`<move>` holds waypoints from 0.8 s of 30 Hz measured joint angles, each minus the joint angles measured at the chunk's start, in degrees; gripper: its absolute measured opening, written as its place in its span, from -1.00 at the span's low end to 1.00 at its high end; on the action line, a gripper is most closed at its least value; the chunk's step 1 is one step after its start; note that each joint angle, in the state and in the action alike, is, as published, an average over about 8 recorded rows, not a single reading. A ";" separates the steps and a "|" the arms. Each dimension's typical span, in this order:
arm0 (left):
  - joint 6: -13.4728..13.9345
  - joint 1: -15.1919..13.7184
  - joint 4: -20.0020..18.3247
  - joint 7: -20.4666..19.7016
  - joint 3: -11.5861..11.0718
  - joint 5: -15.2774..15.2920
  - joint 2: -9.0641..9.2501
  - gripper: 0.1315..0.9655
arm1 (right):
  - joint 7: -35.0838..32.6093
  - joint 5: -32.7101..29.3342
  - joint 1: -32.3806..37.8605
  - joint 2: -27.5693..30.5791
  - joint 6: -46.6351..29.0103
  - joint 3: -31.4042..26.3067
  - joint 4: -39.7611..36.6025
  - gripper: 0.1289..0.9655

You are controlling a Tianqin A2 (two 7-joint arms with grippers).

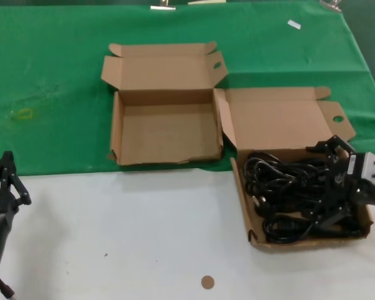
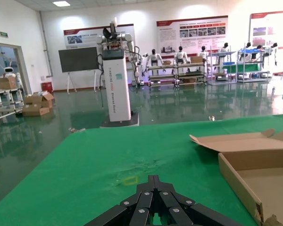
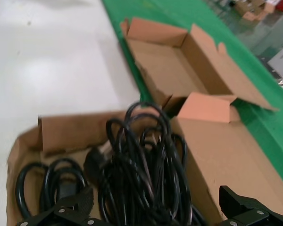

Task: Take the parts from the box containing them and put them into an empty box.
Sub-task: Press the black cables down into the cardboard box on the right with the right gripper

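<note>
Two boxes lie open on the desk (image 1: 144,237): the empty box (image 1: 165,134) in the middle on the green cloth (image 1: 50,87), and the full box (image 1: 300,194) just beside it toward our right, their near walls almost touching. All the cords (image 1: 287,197) sit in a loose black tangle inside the full box; none are in the empty box yet.

Our right gripper (image 1: 337,187) is down at the right-hand end of that tangle, entering from the right side. The cords spread away from it toward the robot's left, roughly along the box's length, so the pile lies straight ahead between its fingers. In the right wrist view the right gripper (image 3: 160,212) stands wide open, one finger on each side of the coils (image 3: 141,174), and we judge it has not closed on anything; whether a finger touches cable we cannot tell.

Our left gripper (image 1: 6,181) waits well apart at the desk's left edge, fingers together, holding nothing. The right arm is plainly the nearer one.
</note>
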 joint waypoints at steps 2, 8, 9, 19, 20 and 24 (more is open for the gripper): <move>0.00 0.00 0.00 0.00 0.00 0.00 0.00 -0.97 | -0.96 -0.54 1.25 -0.09 -1.24 -0.48 -1.51 0.97; 0.00 0.00 0.00 0.00 0.00 0.01 0.00 -0.97 | -3.28 -1.91 4.47 -1.06 -3.25 -1.33 -5.65 0.89; 0.00 0.00 0.00 0.00 0.00 0.01 0.00 -0.97 | -3.56 -2.08 4.89 -1.25 -3.42 -1.40 -6.20 0.86; 0.00 0.00 0.00 0.00 0.00 0.01 0.00 -0.97 | -5.11 -3.19 7.70 -2.71 -4.04 -1.50 -9.76 0.52; 0.00 0.00 0.00 0.00 0.00 0.01 0.00 -0.97 | -5.16 -3.27 7.85 -2.81 -4.03 -1.49 -9.96 0.48; 0.00 0.00 0.00 0.00 0.00 0.01 0.00 -0.97 | -5.23 -3.56 8.21 -3.15 -3.96 -1.42 -10.40 0.33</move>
